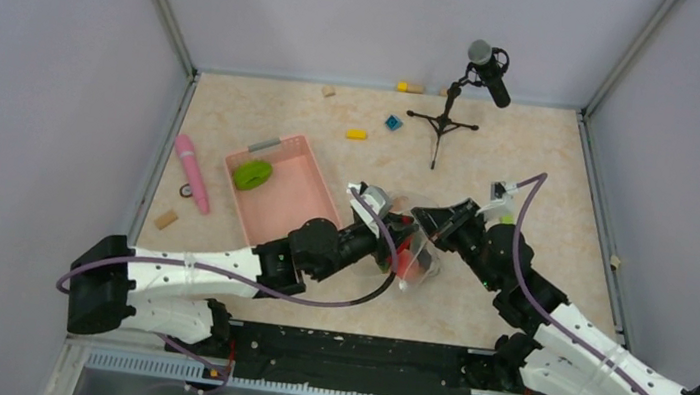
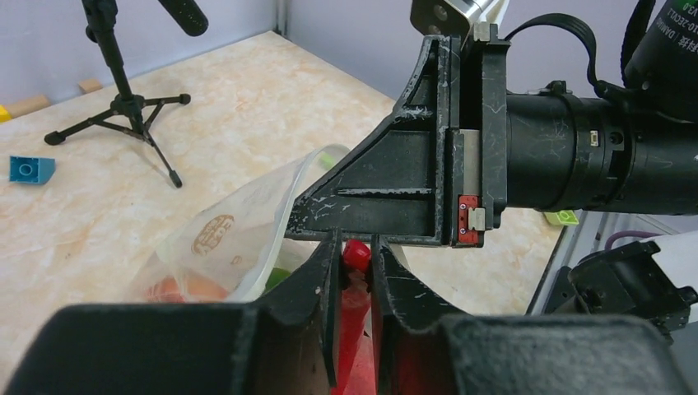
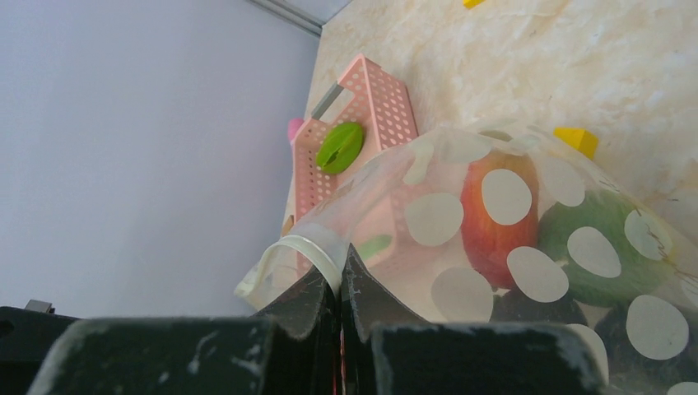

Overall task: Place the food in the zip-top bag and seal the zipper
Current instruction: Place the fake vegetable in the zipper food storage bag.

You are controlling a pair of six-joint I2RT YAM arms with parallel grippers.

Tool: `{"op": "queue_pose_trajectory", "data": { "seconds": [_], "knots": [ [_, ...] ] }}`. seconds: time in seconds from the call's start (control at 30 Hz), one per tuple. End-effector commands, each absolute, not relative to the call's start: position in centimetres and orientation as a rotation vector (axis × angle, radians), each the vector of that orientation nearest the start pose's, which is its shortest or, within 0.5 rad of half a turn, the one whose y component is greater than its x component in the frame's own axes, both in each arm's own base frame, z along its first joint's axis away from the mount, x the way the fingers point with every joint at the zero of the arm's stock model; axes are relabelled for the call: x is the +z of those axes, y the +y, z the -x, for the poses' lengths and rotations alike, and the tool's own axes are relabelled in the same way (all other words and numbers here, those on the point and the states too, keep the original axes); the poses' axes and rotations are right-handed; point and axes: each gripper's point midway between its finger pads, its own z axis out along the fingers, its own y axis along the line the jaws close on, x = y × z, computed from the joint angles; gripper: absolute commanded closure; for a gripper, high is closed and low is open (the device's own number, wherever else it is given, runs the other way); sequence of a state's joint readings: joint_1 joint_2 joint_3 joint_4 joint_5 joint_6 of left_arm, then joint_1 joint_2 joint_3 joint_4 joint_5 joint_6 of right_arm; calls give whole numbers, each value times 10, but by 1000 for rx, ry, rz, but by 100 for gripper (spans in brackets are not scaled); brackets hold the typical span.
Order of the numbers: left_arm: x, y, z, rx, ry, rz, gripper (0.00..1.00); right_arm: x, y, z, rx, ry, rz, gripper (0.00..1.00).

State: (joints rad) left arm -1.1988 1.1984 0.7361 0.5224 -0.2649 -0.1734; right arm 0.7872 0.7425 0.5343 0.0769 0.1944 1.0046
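The beige marbled table (image 1: pixel 532 159) is carrying everything, and the left arm (image 1: pixel 205 276) and right arm (image 1: pixel 588 358) are reaching in from its near edge to meet around the middle. The pink perforated plastic basket (image 1: pixel 290 205) is lying left of that meeting point, and a green toy vegetable (image 1: pixel 251 174) is resting in its far corner.

The clear floppy zip-top bag printed with white dots (image 3: pixel 510 197) is hanging between the two grippers, just right of the basket. The right gripper (image 3: pixel 340 276) is pinching the bag at its mouth – fingers pressed together on the curled whitish zipper strip (image 3: pixel 313 245). The left gripper (image 2: pixel 355 247) is sitting at the bag's opening, its fingers standing narrowly apart with a red toy chili (image 2: pixel 355 255) filling the gap and touching both.

A black microphone on a tripod stand (image 1: pixel 446 119) is standing behind the bag, and a pink cylinder stick (image 1: pixel 193 173) is lying left of the basket.

Inside the bag an orange-red round toy fruit (image 3: pixel 481 239) and a green round toy vegetable (image 3: pixel 617 214) are showing through the plastic, side by side. A small yellow block (image 1: pixel 357 135) and a small blue block (image 1: pixel 393 122) are lying near each other – beyond the basket, toward the back wall.
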Motion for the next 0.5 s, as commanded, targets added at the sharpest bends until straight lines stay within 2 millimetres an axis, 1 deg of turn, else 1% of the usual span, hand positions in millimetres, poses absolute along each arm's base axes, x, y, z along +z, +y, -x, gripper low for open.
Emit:
{"op": "queue_pose_trajectory", "data": {
  "seconds": [0.0,0.1,0.17,0.2,0.27,0.3,0.33,0.37,0.47],
  "knots": [
    [280,-367,-193,-848,1470,-514,78,262,220,-234,1143,1726,-422,100],
    [274,-365,-190,-837,1498,-520,71,263,212,-236,1115,1714,-444,100],
    [274,-363,-186,-837,1506,-522,62,263,208,-237,1095,1707,-457,100],
    [275,-362,-185,-839,1509,-522,56,264,206,-237,1091,1702,-462,100],
    [277,-361,-181,-846,1514,-529,38,263,203,-236,1083,1700,-467,100],
    [278,-360,-178,-852,1519,-531,29,263,202,-236,1080,1697,-470,100],
    [278,-360,-177,-852,1527,-534,15,263,202,-236,1077,1697,-470,100],
    [279,-359,-175,-853,1534,-539,8,262,202,-236,1077,1699,-469,100],
    [283,-356,-171,-855,1559,-538,2,261,203,-236,1074,1706,-459,100]
  ]
}}
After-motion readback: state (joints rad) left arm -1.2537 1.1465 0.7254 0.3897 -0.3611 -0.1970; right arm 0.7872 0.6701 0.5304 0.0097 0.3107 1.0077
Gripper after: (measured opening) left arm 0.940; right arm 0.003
